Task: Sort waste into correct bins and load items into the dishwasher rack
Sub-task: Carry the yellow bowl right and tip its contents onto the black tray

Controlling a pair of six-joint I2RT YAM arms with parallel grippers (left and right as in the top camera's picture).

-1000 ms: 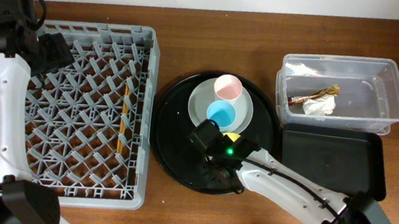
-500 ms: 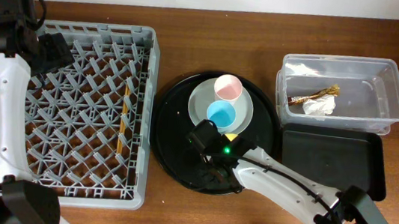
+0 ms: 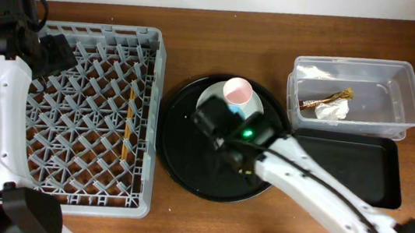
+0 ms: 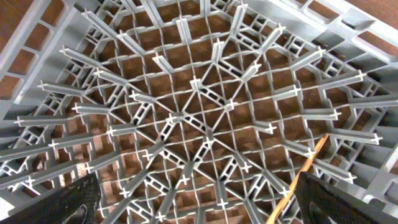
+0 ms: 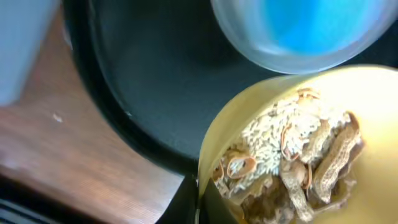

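Note:
In the right wrist view my right gripper (image 5: 199, 200) is shut on the rim of the yellow bowl (image 5: 249, 124), which holds beige-brown food scraps (image 5: 298, 162). The blue cup (image 5: 311, 25) sits just beyond it. In the overhead view my right arm covers the bowl and the blue cup. The pink cup (image 3: 236, 91) stands on the grey-green plate (image 3: 207, 95). My left gripper (image 4: 199, 208) is open and empty above the dishwasher rack (image 3: 90, 119), where chopsticks (image 3: 128, 119) lie. The clear tub (image 3: 385, 101) holds the white napkin (image 3: 334, 109) and the gold wrapper (image 3: 340, 94).
The large round black tray (image 3: 177, 144) lies between the rack and the bins. The shallow black rectangular tray (image 3: 346, 168) sits in front of the clear tub. Bare brown table (image 5: 68, 155) shows beside the round tray.
My right arm has risen and moved toward the plate with the yellow bowl in its grip, and it now hides the blue cup from above. The left arm has not moved.

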